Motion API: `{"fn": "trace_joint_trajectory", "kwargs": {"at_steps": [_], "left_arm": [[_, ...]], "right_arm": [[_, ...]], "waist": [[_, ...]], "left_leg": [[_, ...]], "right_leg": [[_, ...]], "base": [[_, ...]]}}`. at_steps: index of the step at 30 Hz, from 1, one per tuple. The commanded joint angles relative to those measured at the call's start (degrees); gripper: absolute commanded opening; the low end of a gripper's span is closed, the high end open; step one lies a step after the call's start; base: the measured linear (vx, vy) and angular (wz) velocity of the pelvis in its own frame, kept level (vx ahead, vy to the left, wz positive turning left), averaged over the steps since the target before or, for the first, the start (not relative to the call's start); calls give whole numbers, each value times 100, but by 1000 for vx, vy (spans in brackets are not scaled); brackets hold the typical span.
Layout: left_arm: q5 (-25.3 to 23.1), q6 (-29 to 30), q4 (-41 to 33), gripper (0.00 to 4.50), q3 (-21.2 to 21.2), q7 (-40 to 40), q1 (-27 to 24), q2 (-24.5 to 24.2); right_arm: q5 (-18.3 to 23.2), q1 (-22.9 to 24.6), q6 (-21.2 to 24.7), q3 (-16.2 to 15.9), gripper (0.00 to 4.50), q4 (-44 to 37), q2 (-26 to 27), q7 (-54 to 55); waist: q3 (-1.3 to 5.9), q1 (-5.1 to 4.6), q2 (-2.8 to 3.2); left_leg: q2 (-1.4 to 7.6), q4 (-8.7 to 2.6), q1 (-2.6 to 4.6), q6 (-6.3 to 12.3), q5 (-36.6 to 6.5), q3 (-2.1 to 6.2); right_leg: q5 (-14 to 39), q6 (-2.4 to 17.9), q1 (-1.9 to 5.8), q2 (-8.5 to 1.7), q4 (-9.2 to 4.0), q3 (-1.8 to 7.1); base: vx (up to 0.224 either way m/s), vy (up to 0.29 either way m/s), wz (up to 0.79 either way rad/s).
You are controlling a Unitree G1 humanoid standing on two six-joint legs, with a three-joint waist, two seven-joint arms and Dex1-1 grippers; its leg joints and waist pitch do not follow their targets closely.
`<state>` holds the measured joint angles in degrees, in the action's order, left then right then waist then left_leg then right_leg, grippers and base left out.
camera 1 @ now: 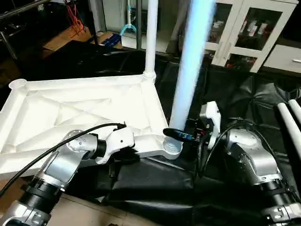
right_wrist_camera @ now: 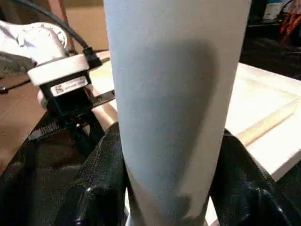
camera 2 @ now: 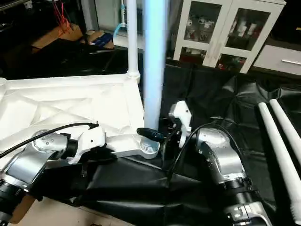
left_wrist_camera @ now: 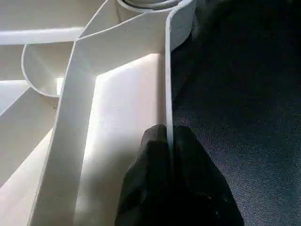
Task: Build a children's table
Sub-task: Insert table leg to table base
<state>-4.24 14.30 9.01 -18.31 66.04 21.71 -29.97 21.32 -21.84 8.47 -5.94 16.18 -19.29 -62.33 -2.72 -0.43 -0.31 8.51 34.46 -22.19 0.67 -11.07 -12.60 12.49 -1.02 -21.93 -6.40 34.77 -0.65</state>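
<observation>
The right hand grips a white leg standing in the near right corner socket of the upturned table top; likely it is being screwed in. The left hand is clamped on the top's near rim, forearm reaching in low from the left. One leg stands at the far corner; two more legs lie at right, so roughly halfway.
</observation>
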Motion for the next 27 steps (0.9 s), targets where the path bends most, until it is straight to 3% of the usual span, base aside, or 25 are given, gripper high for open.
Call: {"fn": "trace_joint_trajectory", "kwargs": {"at_steps": [1,4,6,8,9,14,15,23,27], "left_arm": [[-9,-31,186,2,-202,-6,-85,70],[-4,-24,181,2,-199,-10,-90,68],[2,-17,176,2,-191,-17,-99,67],[7,-9,169,2,-187,-19,-109,65],[12,-3,171,2,-186,-15,-108,62],[22,-5,196,2,-207,1,-90,55],[22,-10,205,2,-213,5,-81,53],[25,2,203,2,-244,25,-47,66],[25,5,189,2,-247,27,-61,56]], "right_arm": [[-8,325,154,42,188,315,-15,87],[39,426,129,120,188,302,-17,136],[72,579,111,184,188,252,-23,191],[95,731,113,212,188,183,-27,221],[82,856,113,185,188,94,-30,229],[-180,998,107,-35,188,-10,-90,287],[-262,988,55,-103,188,5,-110,279],[-563,519,340,-499,188,233,-154,197],[-672,261,593,-770,188,330,-300,-137]], "waist": [[203,-24,-48],[196,-26,-58],[183,-18,-50],[197,-20,-50],[189,-16,-25],[182,-24,-39],[172,-18,-12],[142,-84,-23],[146,-112,-50]], "left_leg": [[475,-597,183,-203,-2237,277],[476,-611,171,-228,-2320,291],[483,-617,201,-274,-2452,287],[480,-634,188,-289,-2413,296],[484,-643,185,-294,-2399,301],[482,-654,184,-283,-2435,292],[483,-661,189,-301,-2473,295],[483,-693,216,-528,-3027,347],[484,-704,209,-551,-3097,350]], "right_leg": [[1709,1086,-52,-203,-496,168],[1868,1039,-48,-206,-509,164],[2019,985,-83,-207,-539,172],[1967,957,-62,-206,-535,161],[1929,957,-65,-207,-533,164],[1914,951,-67,-205,-552,163],[1961,941,-79,-208,-557,165],[2558,763,-136,-209,-614,172],[2469,752,-138,-197,-611,164]], "base": [[0,0,0],[0,0,0],[0,0,0],[0,0,0],[0,0,0],[0,0,0],[0,0,0],[0,0,0],[0,0,0]]}}
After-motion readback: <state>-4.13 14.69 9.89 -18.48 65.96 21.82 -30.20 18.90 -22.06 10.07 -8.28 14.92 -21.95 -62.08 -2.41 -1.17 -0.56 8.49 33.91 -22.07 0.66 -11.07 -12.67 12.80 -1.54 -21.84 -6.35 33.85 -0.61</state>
